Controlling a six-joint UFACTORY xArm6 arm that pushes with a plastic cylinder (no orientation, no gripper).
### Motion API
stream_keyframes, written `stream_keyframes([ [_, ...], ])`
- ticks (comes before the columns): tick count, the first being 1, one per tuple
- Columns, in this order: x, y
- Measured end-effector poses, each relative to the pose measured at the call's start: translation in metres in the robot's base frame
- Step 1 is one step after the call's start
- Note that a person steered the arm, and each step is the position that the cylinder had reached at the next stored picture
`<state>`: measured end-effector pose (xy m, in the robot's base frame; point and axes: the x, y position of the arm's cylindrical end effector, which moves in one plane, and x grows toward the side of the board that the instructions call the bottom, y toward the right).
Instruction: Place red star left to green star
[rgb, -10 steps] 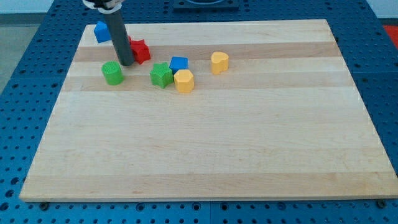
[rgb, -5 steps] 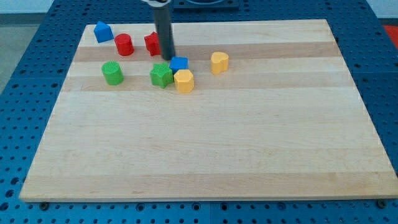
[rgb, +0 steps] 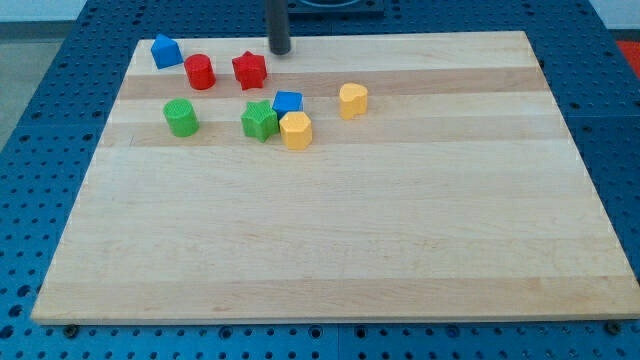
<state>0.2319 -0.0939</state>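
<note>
The red star (rgb: 249, 70) lies near the board's top left, above and slightly left of the green star (rgb: 259, 121). My tip (rgb: 281, 51) is at the top edge of the board, just up and right of the red star, not touching it. The green star touches a blue block (rgb: 288, 102) and a yellow hexagon (rgb: 296, 130) on its right.
A red cylinder (rgb: 200, 72) sits left of the red star. A blue block (rgb: 165, 51) is in the top left corner. A green cylinder (rgb: 181, 117) lies left of the green star. A yellow block (rgb: 352, 100) sits to the right. The wooden board (rgb: 340, 240) rests on a blue pegboard.
My tip moved right from between the red blocks, then up to the board's top edge. The red star has shifted right, away from the red cylinder.
</note>
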Motion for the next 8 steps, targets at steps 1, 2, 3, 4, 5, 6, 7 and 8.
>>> stream_keyframes([
  [1, 0.037, -0.003],
  [2, 0.067, 0.0],
  [3, 0.077, 0.0],
  [4, 0.058, 0.02],
  [5, 0.02, 0.02],
  [6, 0.012, -0.006],
  [7, 0.036, -0.038],
  [8, 0.068, -0.041],
])
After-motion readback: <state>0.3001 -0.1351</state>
